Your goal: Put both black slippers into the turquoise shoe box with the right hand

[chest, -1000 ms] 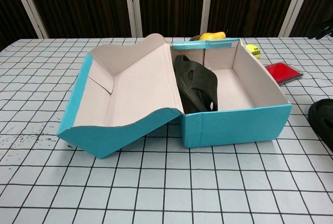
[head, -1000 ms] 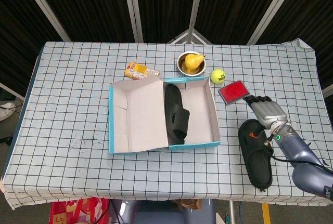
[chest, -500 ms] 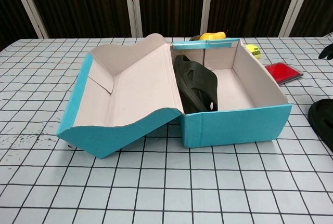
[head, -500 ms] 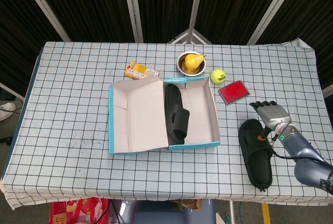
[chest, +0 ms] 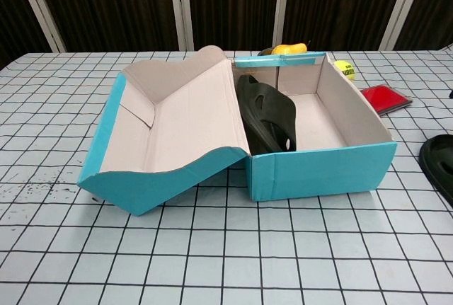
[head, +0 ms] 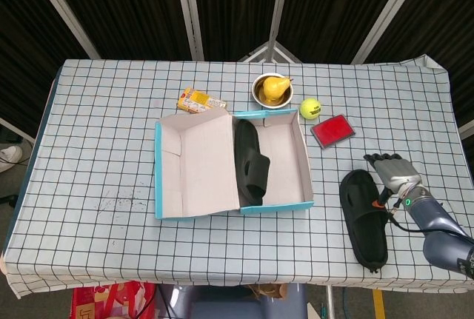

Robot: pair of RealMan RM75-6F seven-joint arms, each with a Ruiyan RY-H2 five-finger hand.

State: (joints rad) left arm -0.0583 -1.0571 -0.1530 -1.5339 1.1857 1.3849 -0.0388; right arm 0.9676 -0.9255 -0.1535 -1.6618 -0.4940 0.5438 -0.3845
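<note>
Inside the turquoise shoe box, one black slipper is propped on edge. Beside the second slipper, the right hand is held released, fingers spread.

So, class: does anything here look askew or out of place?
Yes. The slipper in the box stands on edge against the lid side instead of lying flat. The second slipper lies outside the box on the table, beside the right hand.

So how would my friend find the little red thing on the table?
Start at the turquoise shoe box mid-table, then look toward its far right corner. Just past the yellow tennis ball lies the red case: flat, rectangular, dark-edged, and the only red thing there.
</note>
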